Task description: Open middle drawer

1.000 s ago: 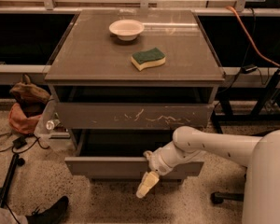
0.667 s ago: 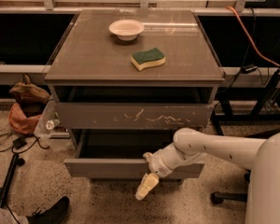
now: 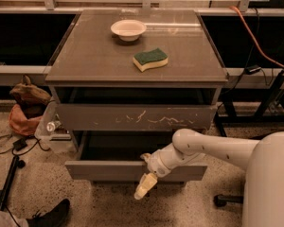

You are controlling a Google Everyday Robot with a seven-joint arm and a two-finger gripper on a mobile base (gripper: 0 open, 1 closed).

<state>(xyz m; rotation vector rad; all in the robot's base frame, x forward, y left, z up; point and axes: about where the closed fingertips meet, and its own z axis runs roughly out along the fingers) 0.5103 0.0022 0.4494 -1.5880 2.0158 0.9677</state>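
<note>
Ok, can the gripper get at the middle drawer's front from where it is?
Probably yes. The gripper sits right at the top edge of the middle drawer front, near its centre, with nothing between them. The scratched drawer above is set further back, so it leaves the way free.

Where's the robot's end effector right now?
In the camera view, the end effector sits low and central, at the front of the pulled-out middle drawer, below the scratched drawer.
</note>
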